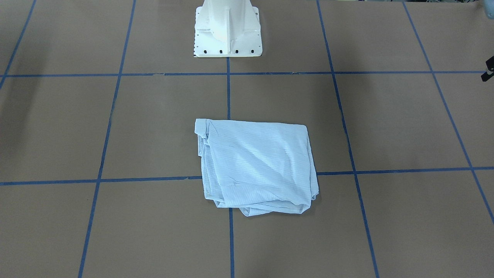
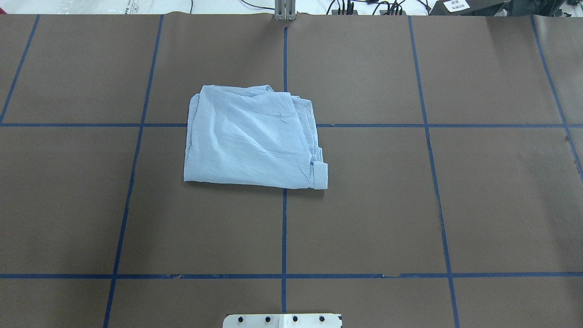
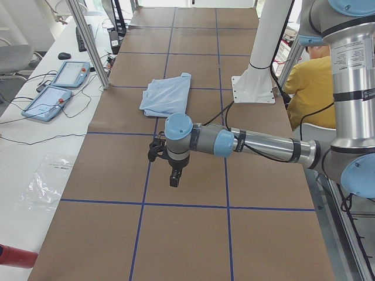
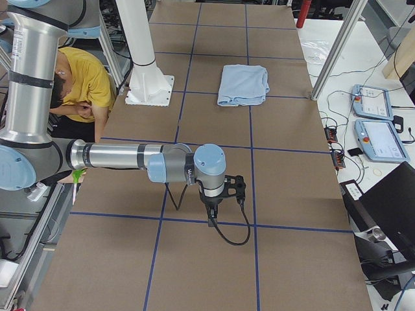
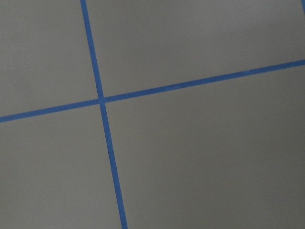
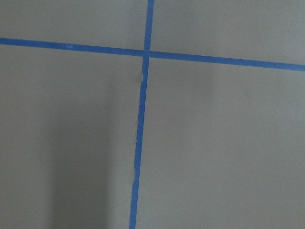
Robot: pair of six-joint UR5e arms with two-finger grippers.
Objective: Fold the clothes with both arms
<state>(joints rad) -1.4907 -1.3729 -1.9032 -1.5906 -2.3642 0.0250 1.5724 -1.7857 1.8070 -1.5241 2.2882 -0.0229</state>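
The light blue striped shirt (image 2: 253,139) lies folded into a rough rectangle at the middle of the brown table; it also shows in the front view (image 1: 254,166) and both side views (image 3: 167,93) (image 4: 243,84). Neither gripper touches it. The left gripper (image 3: 174,175) hangs over bare table far from the shirt, toward the table's left end; I cannot tell if it is open or shut. The right gripper (image 4: 213,217) hangs over bare table toward the right end; I cannot tell its state. Both wrist views show only brown table and blue tape lines.
The white pedestal base (image 1: 227,31) stands at the near edge. A person in a yellow shirt (image 3: 310,88) sits behind the robot. Teach pendants (image 3: 58,88) and an aluminium post (image 3: 88,41) are along the far edge. Blue tape (image 2: 283,228) grids the table.
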